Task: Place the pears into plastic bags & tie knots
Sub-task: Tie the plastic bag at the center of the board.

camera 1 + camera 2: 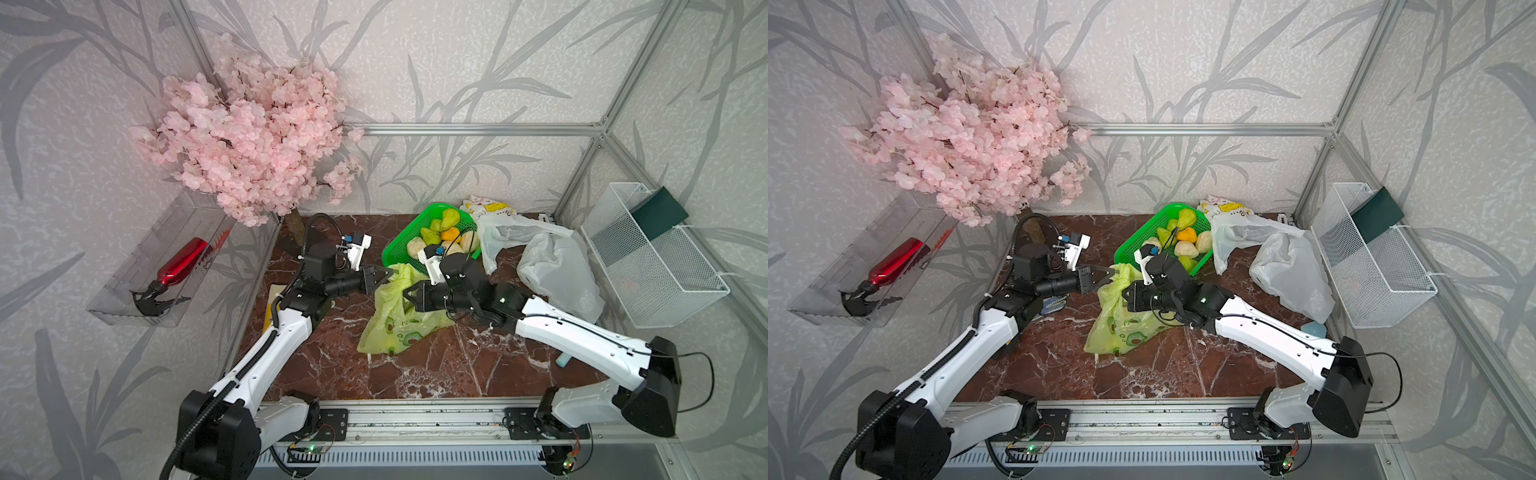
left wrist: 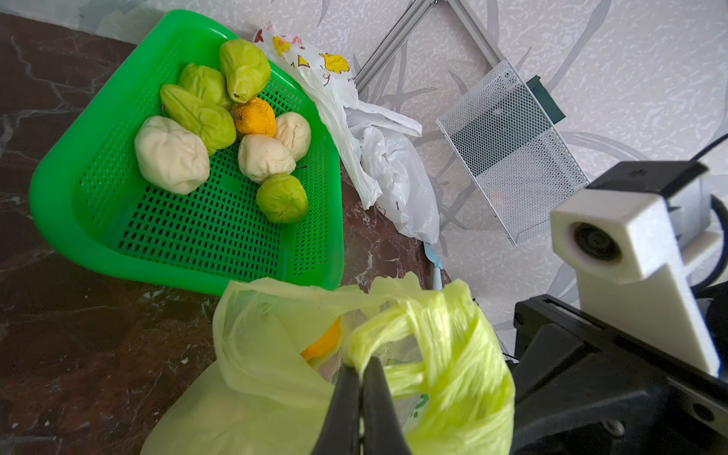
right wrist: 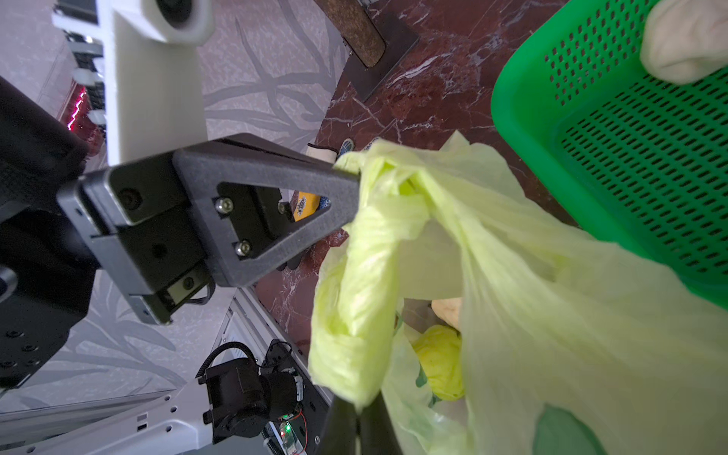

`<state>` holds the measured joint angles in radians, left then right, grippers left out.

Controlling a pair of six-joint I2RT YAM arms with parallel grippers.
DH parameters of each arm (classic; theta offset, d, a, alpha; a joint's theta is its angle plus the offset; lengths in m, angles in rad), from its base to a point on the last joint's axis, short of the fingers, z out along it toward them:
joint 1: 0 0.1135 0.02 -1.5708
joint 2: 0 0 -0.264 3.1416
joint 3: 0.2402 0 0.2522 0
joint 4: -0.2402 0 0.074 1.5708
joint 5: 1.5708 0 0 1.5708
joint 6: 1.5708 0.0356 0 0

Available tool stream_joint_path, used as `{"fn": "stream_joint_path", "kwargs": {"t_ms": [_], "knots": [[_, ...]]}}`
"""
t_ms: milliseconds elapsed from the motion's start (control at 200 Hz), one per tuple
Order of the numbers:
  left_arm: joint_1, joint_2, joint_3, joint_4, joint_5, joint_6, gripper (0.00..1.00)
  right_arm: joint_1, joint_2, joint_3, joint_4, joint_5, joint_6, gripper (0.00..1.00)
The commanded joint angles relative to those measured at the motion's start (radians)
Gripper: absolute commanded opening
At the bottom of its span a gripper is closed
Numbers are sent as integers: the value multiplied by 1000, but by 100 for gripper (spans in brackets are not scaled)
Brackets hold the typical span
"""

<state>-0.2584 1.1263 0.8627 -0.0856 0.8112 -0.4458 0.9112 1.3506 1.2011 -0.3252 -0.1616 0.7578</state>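
Observation:
A yellow-green plastic bag (image 1: 395, 320) (image 1: 1121, 328) with dark green print lies mid-table. My left gripper (image 2: 360, 366) (image 1: 388, 276) is shut on one bunched handle at the bag's top. My right gripper (image 3: 360, 405) (image 1: 409, 293) is shut on the other handle strip (image 3: 350, 315). The handles cross in a twisted loop (image 2: 425, 335); I cannot tell whether it is a knot. Inside the bag show an orange pear (image 2: 325, 342) and a yellow-green pear (image 3: 439, 366). Several green, cream and orange pears (image 2: 197, 114) (image 1: 440, 237) lie in the green basket. Two white plastic bags (image 1: 557, 270) (image 1: 498, 232) lie crumpled at the back right.
The green perforated basket (image 1: 395, 253) (image 2: 78, 205) stands just behind the bag. A white wire basket (image 1: 648, 257) hangs on the right wall. A pink blossom tree (image 1: 249, 137) and a clear bin with a red spray bottle (image 1: 178, 266) are at the left.

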Motion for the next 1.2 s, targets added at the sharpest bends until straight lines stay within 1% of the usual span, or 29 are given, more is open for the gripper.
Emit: {"fn": "stream_joint_path", "kwargs": {"t_ms": [0, 125, 295, 385, 490, 555, 610, 745, 770, 815, 905, 930, 960, 980, 1030, 1050, 1080, 1135, 1195], "knots": [[31, -55, 63, -136, -72, 85, 0, -36, -122, 20, -175, -19, -8, 0], [96, -70, 49, -224, -119, 127, 0, -109, -225, -65, -298, -15, 4, 0], [173, -78, -14, -308, -230, 161, 0, -252, -317, -225, -374, -15, -7, 0], [209, -78, -48, -351, -341, 178, 0, -312, -325, -295, -401, 14, -40, 0], [245, -64, -65, -428, -517, 223, 0, -380, -323, -368, -426, 70, -71, 0], [257, -63, -66, -456, -614, 240, 0, -448, -330, -419, -418, 62, -82, 0], [259, -64, -56, -476, -655, 251, 0, -490, -335, -442, -412, 57, -96, 0], [262, -65, -37, -485, -686, 255, 0, -517, -324, -447, -436, 92, -114, 0], [263, -64, -34, -484, -686, 257, 0, -520, -323, -450, -437, 92, -139, 0], [262, -60, -28, -484, -678, 257, 0, -520, -321, -454, -432, 88, -146, 0], [262, -63, -9, -491, -629, 256, 0, -520, -318, -455, -420, 53, -153, 0], [262, -70, 1, -490, -593, 259, 0, -519, -318, -447, -414, 20, -162, 0], [262, -85, 9, -479, -519, 268, 0, -508, -323, -440, -396, -16, -170, 0], [261, -95, 17, -477, -469, 275, 0, -497, -329, -438, -381, -37, -170, 7], [257, -112, 48, -487, -363, 279, 14, -467, -348, -433, -333, -94, -166, 31], [252, -118, 67, -499, -345, 279, 18, -458, -353, -431, -321, -117, -161, 39], [240, -124, 97, -526, -338, 279, 24, -449, -356, -428, -311, -146, -153, 48], [201, -134, 149, -571, -362, 296, 32, -440, -353, -430, -312, -180, -142, 59], [109, -135, 186, -598, -416, 319, 37, -436, -343, -466, -289, -200, -126, 61]]}}
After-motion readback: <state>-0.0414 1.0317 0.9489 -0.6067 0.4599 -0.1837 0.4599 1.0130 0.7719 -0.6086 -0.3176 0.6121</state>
